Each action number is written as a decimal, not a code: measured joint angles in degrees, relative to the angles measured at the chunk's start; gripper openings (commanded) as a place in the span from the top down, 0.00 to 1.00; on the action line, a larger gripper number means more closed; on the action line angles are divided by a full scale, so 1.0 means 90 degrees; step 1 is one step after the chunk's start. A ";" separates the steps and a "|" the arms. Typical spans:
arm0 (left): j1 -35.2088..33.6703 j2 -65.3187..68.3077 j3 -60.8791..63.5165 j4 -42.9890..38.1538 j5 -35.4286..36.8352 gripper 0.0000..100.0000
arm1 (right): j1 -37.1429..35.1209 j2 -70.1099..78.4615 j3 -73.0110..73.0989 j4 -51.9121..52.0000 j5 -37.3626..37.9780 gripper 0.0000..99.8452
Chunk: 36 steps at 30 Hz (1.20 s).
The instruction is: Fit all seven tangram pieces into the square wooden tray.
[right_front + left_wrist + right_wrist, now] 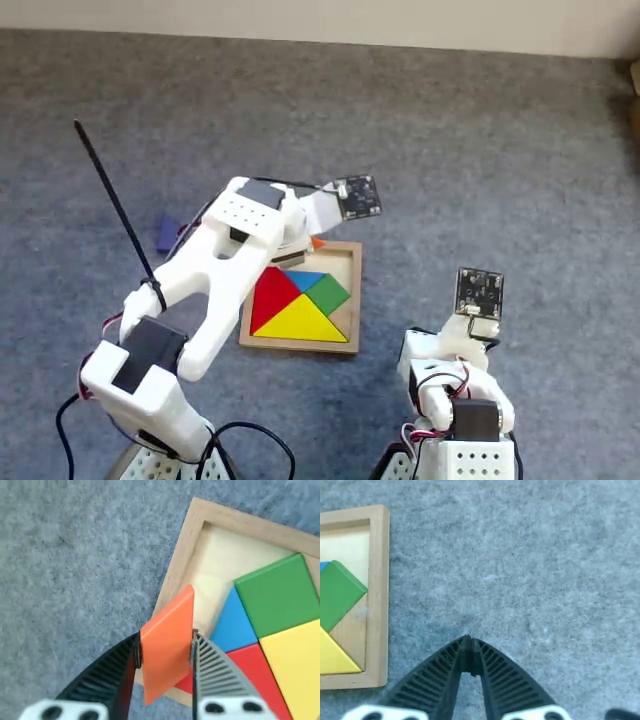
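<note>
The square wooden tray (pixel 353 262) lies mid-table and holds a red (pixel 270 296), a yellow (pixel 303 321), a blue (pixel 304 280) and a green piece (pixel 328 291). My left gripper (pixel 165 642) is shut on an orange parallelogram piece (pixel 167 642), held flat over the tray's far left corner (pixel 197 517); a sliver of that orange piece (pixel 317 242) peeks out beside the left arm. A purple piece (pixel 168 232) lies on the carpet left of the arm. My right gripper (pixel 470 655) is shut on nothing, resting over bare carpet to the right of the tray (pixel 379 595).
Grey carpet covers the table. A thin black rod (pixel 112 200) slants up at the left. The left arm's white body (pixel 215 275) hides the tray's left edge. Open carpet lies beyond and to the right of the tray.
</note>
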 measured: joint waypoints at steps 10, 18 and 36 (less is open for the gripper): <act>0.0020 0.0000 0.0000 0.0137 -0.0205 0.82 | 0.0000 0.0000 0.0000 0.0000 0.0000 0.99; 0.0020 -0.0322 0.0000 0.0205 0.0010 0.82 | 0.0000 0.0000 0.0000 0.0000 0.0000 0.99; -0.0391 0.0518 -0.0078 -0.0381 0.1641 0.82 | 0.0000 0.0000 0.0000 0.0000 0.0000 0.99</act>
